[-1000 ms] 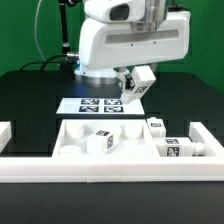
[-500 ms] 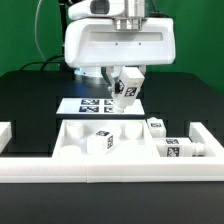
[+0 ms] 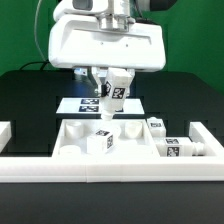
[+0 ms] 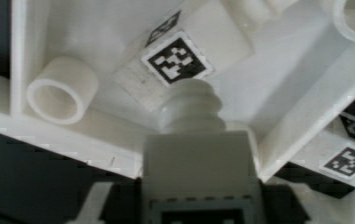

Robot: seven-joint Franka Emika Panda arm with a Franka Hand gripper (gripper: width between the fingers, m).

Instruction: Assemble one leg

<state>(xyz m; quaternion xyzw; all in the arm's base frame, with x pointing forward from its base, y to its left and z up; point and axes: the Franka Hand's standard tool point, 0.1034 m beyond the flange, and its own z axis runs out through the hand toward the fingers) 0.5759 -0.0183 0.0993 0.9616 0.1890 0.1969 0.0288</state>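
Note:
My gripper (image 3: 112, 90) is shut on a white leg (image 3: 113, 96) with a black-and-white tag, held tilted with its narrower peg end pointing down above the back edge of the large white panel (image 3: 72, 140). In the wrist view the held leg (image 4: 200, 150) fills the middle between my gripper's (image 4: 200, 205) dark fingers, and its peg points at the panel (image 4: 103, 40). A second tagged leg (image 3: 101, 140) lies on the panel just below and in front of the held one; it shows in the wrist view (image 4: 177, 62) too.
Two more tagged legs (image 3: 155, 127) (image 3: 180, 150) lie at the panel's right side. The marker board (image 3: 80, 103) lies behind the panel. A white rail (image 3: 110, 172) runs along the front, with blocks at both ends. A white round stub (image 4: 58, 92) lies near the peg.
My gripper has carried the leg toward the exterior view's left and slightly lower, from over the marker board's right part to above the panel's back edge.

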